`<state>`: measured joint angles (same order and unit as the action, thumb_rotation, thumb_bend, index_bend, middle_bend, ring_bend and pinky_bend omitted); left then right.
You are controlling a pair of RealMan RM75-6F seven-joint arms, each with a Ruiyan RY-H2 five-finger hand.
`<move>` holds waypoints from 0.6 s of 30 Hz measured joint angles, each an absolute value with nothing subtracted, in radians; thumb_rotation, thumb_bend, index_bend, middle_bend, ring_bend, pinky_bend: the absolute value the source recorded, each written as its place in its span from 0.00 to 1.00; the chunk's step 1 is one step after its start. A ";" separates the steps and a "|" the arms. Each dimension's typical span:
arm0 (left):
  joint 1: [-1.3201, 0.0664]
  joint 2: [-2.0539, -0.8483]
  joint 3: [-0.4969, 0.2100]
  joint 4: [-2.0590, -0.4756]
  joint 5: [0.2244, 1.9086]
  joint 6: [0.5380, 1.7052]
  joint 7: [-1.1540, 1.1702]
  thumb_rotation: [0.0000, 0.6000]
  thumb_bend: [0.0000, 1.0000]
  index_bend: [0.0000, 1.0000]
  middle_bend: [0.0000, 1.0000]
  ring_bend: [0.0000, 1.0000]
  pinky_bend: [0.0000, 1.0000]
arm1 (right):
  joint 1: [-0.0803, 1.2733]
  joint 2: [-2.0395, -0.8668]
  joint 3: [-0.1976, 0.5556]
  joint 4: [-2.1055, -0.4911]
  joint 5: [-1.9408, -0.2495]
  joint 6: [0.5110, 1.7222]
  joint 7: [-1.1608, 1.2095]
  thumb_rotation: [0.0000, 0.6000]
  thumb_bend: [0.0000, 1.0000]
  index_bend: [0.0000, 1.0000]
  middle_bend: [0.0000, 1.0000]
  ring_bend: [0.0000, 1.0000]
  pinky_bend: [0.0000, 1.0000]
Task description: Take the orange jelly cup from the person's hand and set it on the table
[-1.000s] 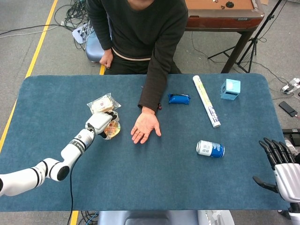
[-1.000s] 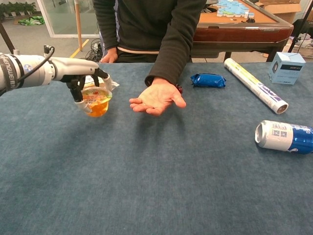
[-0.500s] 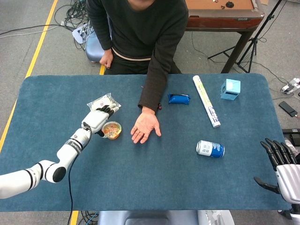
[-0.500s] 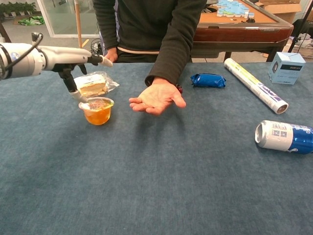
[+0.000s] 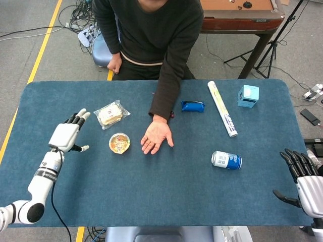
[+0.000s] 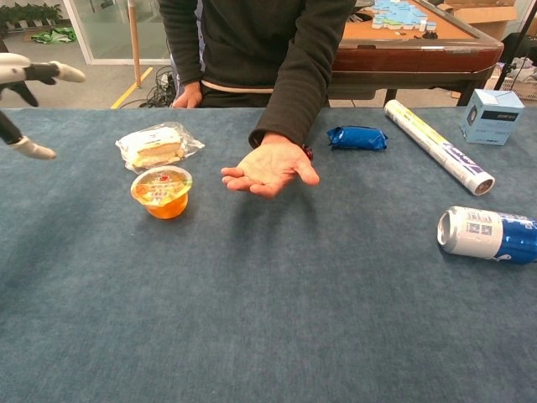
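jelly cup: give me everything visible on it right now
The orange jelly cup is a small clear plastic tub of orange jelly, wider at the rim than at the base, sealed by a printed film lid. It stands upright on the blue table, lid up. Nothing touches it except the table. The wrapped sandwich lies just behind it, apart; the person's hand, open and palm up, is to one side. The left hand is open and well clear of it.

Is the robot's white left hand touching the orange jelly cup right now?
Apart. The head view shows bare blue table between the left hand, fingers spread, and the orange jelly cup.
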<state>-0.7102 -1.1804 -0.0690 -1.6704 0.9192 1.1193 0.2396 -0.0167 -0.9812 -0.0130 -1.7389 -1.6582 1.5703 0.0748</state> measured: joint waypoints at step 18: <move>-0.372 -1.163 0.037 -1.801 1.192 1.498 0.218 1.00 0.14 0.03 0.00 0.00 0.14 | 0.013 -0.991 -0.020 -1.727 -1.692 1.550 0.103 1.00 0.07 0.02 0.04 0.00 0.06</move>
<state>-0.3717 -1.1634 0.0373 -1.8010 1.1924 1.4976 0.2184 0.0127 -0.9907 -0.0200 -1.7266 -1.6924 1.5499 0.1027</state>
